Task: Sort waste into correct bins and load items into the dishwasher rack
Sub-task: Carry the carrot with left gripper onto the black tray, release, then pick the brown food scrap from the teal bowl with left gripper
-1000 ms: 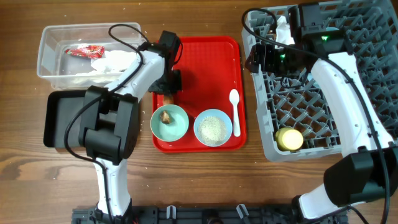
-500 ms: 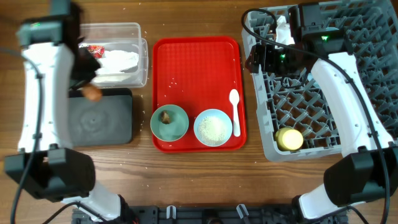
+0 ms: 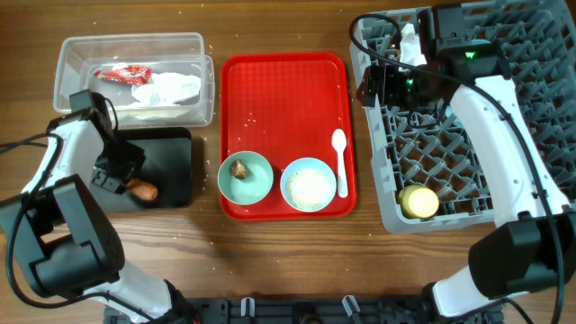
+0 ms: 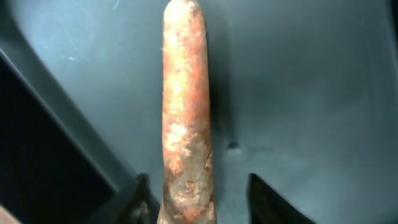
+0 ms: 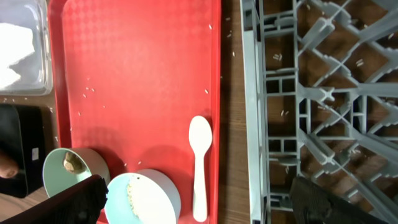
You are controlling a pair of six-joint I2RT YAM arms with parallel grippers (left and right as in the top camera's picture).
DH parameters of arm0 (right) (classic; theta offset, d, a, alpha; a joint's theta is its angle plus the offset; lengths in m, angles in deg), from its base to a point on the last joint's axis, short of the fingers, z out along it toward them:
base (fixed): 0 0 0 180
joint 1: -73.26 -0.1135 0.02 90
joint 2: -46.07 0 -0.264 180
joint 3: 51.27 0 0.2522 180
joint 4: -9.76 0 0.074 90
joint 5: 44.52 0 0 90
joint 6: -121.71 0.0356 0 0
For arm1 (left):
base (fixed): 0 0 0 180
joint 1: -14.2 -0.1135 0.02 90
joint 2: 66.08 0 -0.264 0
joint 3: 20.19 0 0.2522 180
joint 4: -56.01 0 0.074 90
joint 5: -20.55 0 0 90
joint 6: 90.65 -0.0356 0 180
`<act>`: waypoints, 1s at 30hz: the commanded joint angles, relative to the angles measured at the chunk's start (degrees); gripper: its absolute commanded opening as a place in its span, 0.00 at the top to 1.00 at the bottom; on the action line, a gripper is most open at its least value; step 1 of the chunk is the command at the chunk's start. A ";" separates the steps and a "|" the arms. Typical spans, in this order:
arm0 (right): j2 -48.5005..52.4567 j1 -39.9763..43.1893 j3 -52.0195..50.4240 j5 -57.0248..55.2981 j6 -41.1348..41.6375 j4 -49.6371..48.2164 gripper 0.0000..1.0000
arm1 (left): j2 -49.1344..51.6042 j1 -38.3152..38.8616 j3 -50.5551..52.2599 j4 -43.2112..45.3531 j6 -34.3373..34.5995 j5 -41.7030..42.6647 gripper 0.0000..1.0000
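showing one carrot piece (image 4: 185,112), two bowls (image 3: 245,175)

The red tray (image 3: 283,99) is open at back; bowls (image 3: 246,176), spoon (image 3: 339,162) crowd front.

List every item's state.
Orange carrot piece: lying in black rectangular tray.
Left end effector: open, straddling carrot.
Right end effector: open, empty.
Clear plastic tub: holds red wrapper, white napkin.
Pale teal bowls: food inside, on red tray.
White plastic spoon: on red tray.
Small yellow cup: in grey rack.
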 commanded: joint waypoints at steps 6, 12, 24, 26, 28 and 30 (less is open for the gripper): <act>-0.55 -0.02 -0.04 -0.94 -2.21 1.01 0.01 | -7.19 6.62 -27.41 -20.31 -20.83 2.32 0.21; -0.55 -0.02 -0.04 -2.01 -3.58 1.11 0.00 | -7.85 31.56 -22.77 -21.57 -30.99 8.52 0.21; -0.55 -0.02 -0.04 -2.01 -3.78 2.93 0.00 | -7.52 53.72 4.46 1.75 -30.29 7.45 0.31; -0.55 -0.02 -0.04 -2.01 -3.78 3.34 0.00 | -7.52 52.59 6.05 3.17 -30.12 7.45 0.33; -0.55 -0.02 -0.04 -2.01 -3.76 3.65 0.00 | -7.50 51.56 6.51 3.72 -30.21 7.43 0.36; -0.55 -0.02 -0.04 -2.03 -3.78 3.87 0.00 | -7.32 51.39 6.54 3.89 -30.56 7.45 0.39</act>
